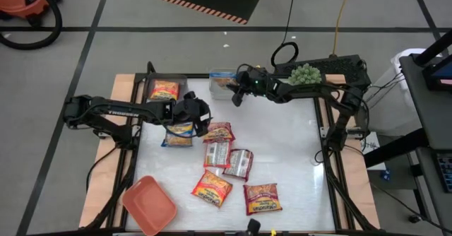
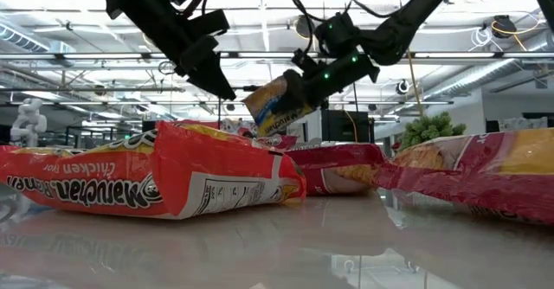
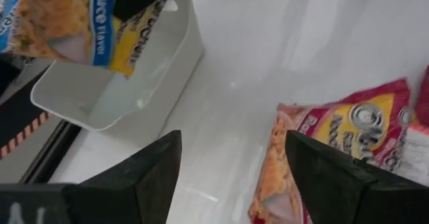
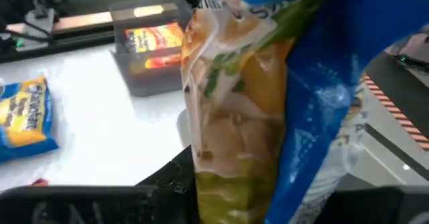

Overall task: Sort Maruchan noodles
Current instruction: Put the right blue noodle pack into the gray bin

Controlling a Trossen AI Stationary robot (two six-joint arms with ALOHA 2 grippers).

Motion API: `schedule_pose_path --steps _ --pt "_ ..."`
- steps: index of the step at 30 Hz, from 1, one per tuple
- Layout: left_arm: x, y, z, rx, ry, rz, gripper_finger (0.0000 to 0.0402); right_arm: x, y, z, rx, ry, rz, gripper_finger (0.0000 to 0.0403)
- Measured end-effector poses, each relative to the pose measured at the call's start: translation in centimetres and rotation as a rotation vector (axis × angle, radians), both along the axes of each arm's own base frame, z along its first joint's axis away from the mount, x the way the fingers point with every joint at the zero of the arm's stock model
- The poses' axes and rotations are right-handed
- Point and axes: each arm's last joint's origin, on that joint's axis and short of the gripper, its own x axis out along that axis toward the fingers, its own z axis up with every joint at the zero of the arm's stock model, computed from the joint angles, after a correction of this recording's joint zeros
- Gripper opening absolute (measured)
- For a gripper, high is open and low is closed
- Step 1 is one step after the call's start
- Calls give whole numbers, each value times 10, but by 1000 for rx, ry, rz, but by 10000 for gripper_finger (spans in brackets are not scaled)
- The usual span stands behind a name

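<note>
My right gripper (image 1: pixel 237 93) is shut on a blue-and-yellow noodle packet (image 2: pixel 272 104) and holds it over the clear bin (image 1: pixel 222 78) at the table's far edge. My left gripper (image 1: pixel 198 116) hovers open above the table, just right of a second blue packet (image 1: pixel 178 134) that lies flat. In the left wrist view its fingers (image 3: pixel 153 174) stand apart over bare table, with a red packet (image 3: pixel 335 140) beside them. Several orange-red and silvery-pink packets (image 1: pixel 217 153) lie flat on the table's middle and near part. One orange packet (image 1: pixel 164 90) lies in the grey bin (image 1: pixel 151 87). My right gripper pinches the blue packet between its two fingers at one end (image 2: pixel 293 88), coming from the table's right. The packet is lifted clear and hangs tilted below the fingers over the clear bin. In the right wrist view the packet (image 4: pixel 268 103) hides the place of contact.
A salmon-red bin (image 1: pixel 148 205) sits at the near left corner. The grey bin and the clear bin (image 3: pixel 120 76) stand side by side along the far edge. Bare table lies on the right side. A green bunch (image 1: pixel 305 73) rests behind the right arm.
</note>
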Motion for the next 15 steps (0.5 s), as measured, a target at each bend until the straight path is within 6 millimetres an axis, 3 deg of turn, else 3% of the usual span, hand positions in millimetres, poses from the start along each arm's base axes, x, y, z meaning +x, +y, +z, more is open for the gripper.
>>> schedule_pose_path --steps 7,15 --pt "2 -5 1 -24 -29 -2 271 -2 -15 -10 56 -51 28 127" --pt "4 -14 3 -29 -51 -31 271 -2 -16 -12 63 -47 47 127"
